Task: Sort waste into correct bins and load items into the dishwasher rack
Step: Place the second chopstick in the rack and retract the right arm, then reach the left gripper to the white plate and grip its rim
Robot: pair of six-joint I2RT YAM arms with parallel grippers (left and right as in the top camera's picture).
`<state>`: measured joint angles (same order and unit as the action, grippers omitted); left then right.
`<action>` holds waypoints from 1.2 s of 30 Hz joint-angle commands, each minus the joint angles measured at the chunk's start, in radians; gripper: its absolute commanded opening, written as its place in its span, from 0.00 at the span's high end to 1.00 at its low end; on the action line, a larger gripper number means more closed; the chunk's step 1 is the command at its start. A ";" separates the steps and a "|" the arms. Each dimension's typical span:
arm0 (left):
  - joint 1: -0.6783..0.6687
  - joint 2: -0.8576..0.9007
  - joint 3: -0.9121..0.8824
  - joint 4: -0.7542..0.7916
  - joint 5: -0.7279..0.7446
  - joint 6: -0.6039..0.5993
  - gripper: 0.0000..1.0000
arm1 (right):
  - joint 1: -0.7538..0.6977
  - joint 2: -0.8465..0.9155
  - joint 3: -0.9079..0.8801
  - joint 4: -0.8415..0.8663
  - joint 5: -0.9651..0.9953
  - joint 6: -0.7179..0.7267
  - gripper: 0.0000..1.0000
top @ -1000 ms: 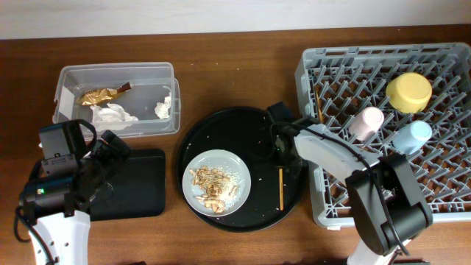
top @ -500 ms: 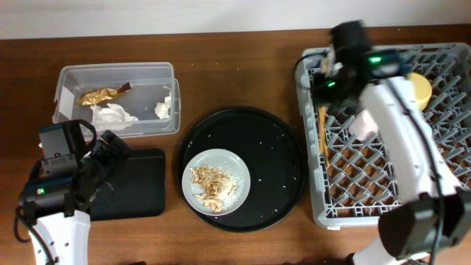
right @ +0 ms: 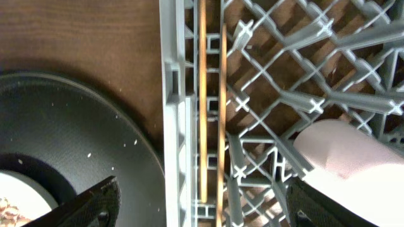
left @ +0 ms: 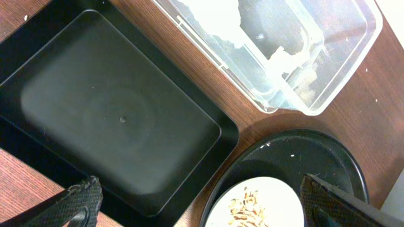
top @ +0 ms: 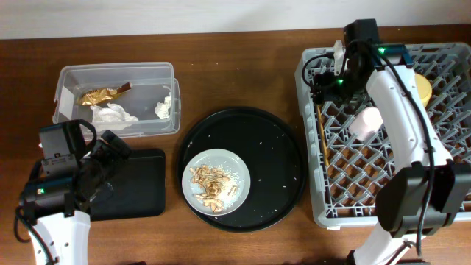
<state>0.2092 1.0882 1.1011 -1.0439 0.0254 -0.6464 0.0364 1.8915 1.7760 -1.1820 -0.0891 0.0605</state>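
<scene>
Now both thin wooden chopsticks (right: 202, 94) lie side by side in the big grey plastic dishwasher rack (right: 169, 94). None is left on the round black tray (top: 280, 147). The right claw (right: 202, 208) hangs above them, spread wide and empty. The left claw (left: 208, 205) is spread wide too. I think the pale grey round plate (top: 239, 165) comes next.

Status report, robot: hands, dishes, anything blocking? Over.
Left gripper open, empty, above black bin. Right gripper open over rack; chopsticks lying inside. Plate with scraps waits on round tray. Nothing blocking.
</scene>
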 commanded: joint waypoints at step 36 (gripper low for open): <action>-0.104 -0.010 0.000 -0.058 0.552 0.106 0.00 | -0.679 -0.198 0.072 -0.165 -0.143 0.139 0.02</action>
<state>0.1799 1.0882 1.1011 -1.1007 0.4068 -0.6086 -0.6472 1.7008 1.8336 -1.3457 -0.2306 0.1925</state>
